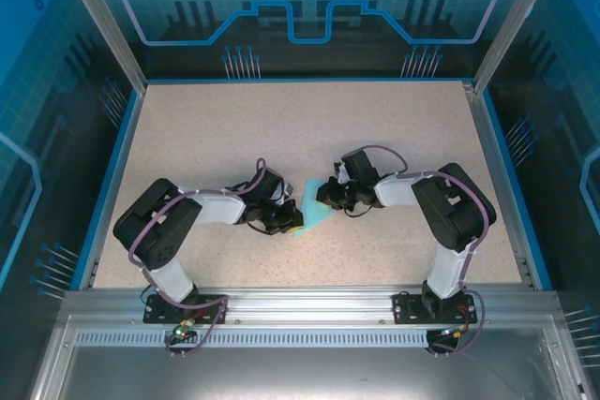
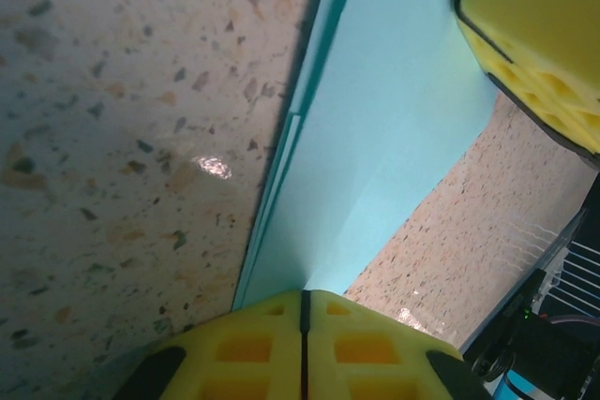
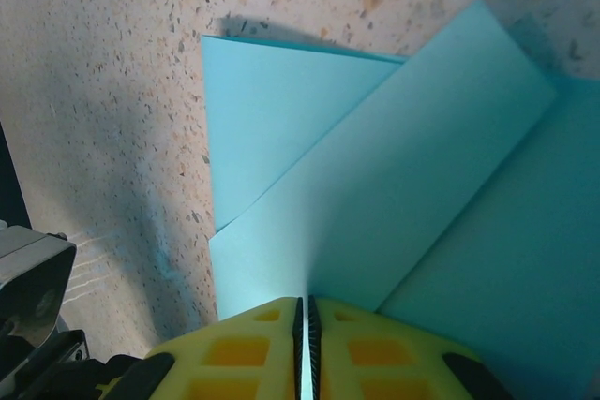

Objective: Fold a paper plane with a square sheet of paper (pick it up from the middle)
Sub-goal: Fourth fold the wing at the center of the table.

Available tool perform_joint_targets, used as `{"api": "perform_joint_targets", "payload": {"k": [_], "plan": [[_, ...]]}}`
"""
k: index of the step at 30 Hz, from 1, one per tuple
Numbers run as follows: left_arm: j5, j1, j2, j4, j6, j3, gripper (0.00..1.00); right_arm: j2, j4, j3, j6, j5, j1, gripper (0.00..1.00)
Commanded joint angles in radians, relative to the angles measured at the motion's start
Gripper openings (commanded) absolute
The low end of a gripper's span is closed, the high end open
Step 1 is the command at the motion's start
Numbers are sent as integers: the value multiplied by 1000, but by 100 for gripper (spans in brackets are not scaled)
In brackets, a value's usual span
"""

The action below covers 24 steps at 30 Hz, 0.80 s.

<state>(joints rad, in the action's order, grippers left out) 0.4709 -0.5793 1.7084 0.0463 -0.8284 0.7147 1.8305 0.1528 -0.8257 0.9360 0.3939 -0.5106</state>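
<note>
The square sheet of paper (image 1: 314,206) lies mid-table, light cyan and partly folded into angular flaps. My left gripper (image 1: 292,224) sits at its near-left corner and my right gripper (image 1: 328,196) at its far-right edge. In the left wrist view the yellow jaws (image 2: 303,297) are pressed together where a crease of the paper (image 2: 375,138) runs into them; the right gripper's yellow finger (image 2: 544,35) shows at top right. Through the right wrist camera the jaws (image 3: 306,304) stand slightly apart over the cyan paper, with overlapping folded layers of paper (image 3: 394,194) spreading beyond.
The speckled beige tabletop (image 1: 234,128) is bordered by blue edging and an aluminium frame with posts at the far corners. A metal rail (image 1: 300,302) carrying both arm bases runs along the near edge. Both arms reach inward toward the middle.
</note>
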Motion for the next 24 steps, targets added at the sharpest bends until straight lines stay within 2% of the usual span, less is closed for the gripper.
{"api": "perform_joint_targets", "payload": {"k": [1,5,11,18,24], "plan": [[-24,-5,-14,-121,24,59,10,52,-75,11,-28,-35,-3,13],[-12,-2,-29,-178,42,171,13,59,-70,12,-27,-34,-4,13],[-16,0,95,-278,69,308,13,59,-65,9,-16,-32,-2,12],[-21,0,185,-247,54,305,11,67,-45,13,3,-27,-2,13],[-11,0,179,-183,30,228,10,82,-27,28,15,-29,0,13]]}}
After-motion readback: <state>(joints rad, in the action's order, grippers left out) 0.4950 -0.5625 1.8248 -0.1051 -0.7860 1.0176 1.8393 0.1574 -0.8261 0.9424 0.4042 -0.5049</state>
